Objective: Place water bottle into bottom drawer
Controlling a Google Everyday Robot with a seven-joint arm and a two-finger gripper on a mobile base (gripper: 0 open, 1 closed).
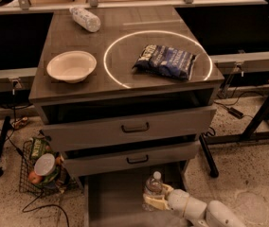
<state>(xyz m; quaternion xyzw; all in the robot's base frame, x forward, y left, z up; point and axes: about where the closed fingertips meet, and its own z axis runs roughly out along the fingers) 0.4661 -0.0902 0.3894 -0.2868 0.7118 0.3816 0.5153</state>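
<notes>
The water bottle (pixel 153 185), clear with a white cap, stands upright over the right part of the bottom drawer (pixel 111 197), a pulled-out grey tray under two closed grey drawer fronts. My gripper (pixel 154 202) comes in from the lower right on a white arm. Its pale fingers (pixel 149 205) are closed around the bottle's lower body. The bottle's base shows below the fingers, but I cannot tell whether it rests on the drawer floor.
On the cabinet top lie a white bowl (pixel 71 65), a dark blue snack bag (pixel 166 61) and a bottle with a whitish dotted wrap (pixel 85 18). A wire basket (pixel 42 169) with cans and fruit stands at the left of the drawer. Black table legs (pixel 257 122) stand at the right.
</notes>
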